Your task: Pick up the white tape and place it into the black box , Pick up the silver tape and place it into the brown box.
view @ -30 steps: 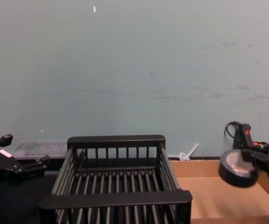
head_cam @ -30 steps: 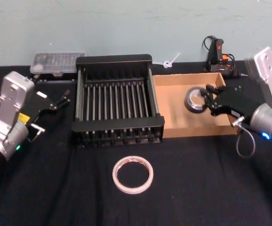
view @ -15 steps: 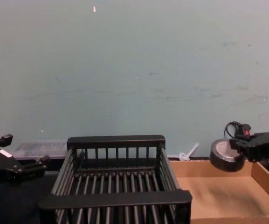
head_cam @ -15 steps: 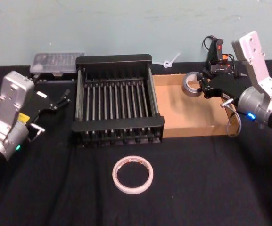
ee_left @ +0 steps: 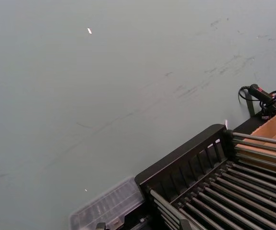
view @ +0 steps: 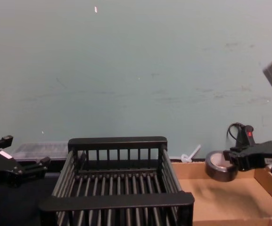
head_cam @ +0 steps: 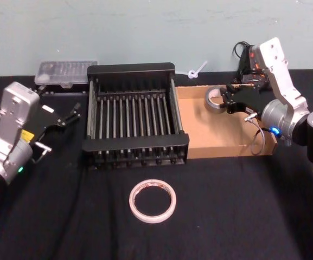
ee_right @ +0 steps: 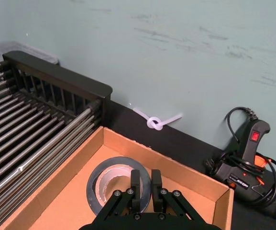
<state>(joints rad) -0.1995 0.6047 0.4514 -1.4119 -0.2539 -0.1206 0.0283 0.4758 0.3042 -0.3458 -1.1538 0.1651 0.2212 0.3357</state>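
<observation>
**Silver tape held over the brown box, white tape on the table**

I see the right gripper (head_cam: 225, 99) above the far part of the brown box (head_cam: 199, 135). Its 2 fingers (ee_right: 136, 189) are closed on the rim of the silver tape (head_cam: 215, 98), 1 finger inside the core and 1 outside. In the chest view the silver tape (view: 218, 165) hangs a little tilted, just above the box floor, and I cannot tell if its lowest edge touches the cardboard. In the right wrist view the roll (ee_right: 115, 184) is near the far corner of the box, on the side next to the black box (ee_right: 47, 79).

The black box (head_cam: 134, 143) stands in the middle of the table, and its right wall is just beside the left wall of the brown box. I see nothing on its barred floor.

The white tape (head_cam: 153, 201) lies flat on the black cloth, in front of the black box and apart from it, nearer to me than both boxes.

The left gripper (head_cam: 69, 115) is at the left of the black box, above the cloth, and it holds nothing. Its fingers are open.

Behind the boxes I see a clear plastic case (head_cam: 65, 72) on the left and a black tool with cable (head_cam: 248, 59) on the right, both near the wall.
</observation>
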